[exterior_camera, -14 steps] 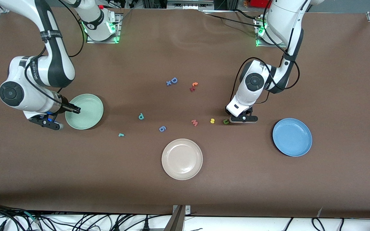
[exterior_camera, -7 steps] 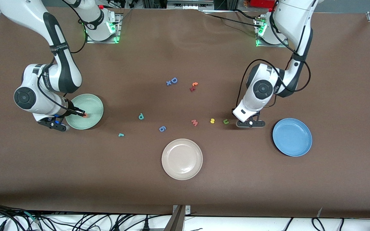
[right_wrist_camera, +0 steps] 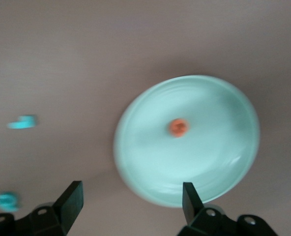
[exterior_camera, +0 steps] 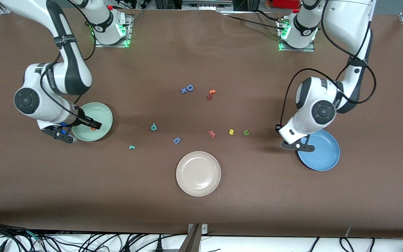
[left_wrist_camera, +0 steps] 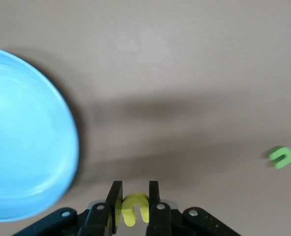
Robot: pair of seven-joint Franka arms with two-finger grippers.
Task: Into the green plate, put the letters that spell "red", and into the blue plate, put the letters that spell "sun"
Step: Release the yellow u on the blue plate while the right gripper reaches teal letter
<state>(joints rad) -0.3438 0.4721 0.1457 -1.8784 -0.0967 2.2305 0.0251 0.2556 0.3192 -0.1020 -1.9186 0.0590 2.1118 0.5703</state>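
Observation:
My right gripper (exterior_camera: 94,125) (right_wrist_camera: 130,204) hangs open over the green plate (exterior_camera: 100,112) (right_wrist_camera: 209,162). The orange e (exterior_camera: 92,128) (right_wrist_camera: 178,127) lies loose in that plate. The teal d (exterior_camera: 153,127) (right_wrist_camera: 3,200) and the thin teal r (exterior_camera: 132,147) (right_wrist_camera: 22,121) lie on the table beside the plate. My left gripper (exterior_camera: 285,139) (left_wrist_camera: 134,206) is shut on the yellow u (left_wrist_camera: 134,208), over the table just beside the blue plate (exterior_camera: 322,154) (left_wrist_camera: 22,147). The yellow s (exterior_camera: 231,132) and the green n (exterior_camera: 246,132) (left_wrist_camera: 281,157) lie mid-table.
A beige plate (exterior_camera: 198,173) sits nearest the front camera. A pink w (exterior_camera: 212,133) lies next to the yellow s, and a blue g (exterior_camera: 176,140) nearer the teal d. Toward the bases lie a blue capital D (exterior_camera: 189,88) and an orange and red pair (exterior_camera: 211,94).
My right gripper opened and let the orange e drop into the green plate. My left arm carried the yellow u from beside the green n toward the blue plate.

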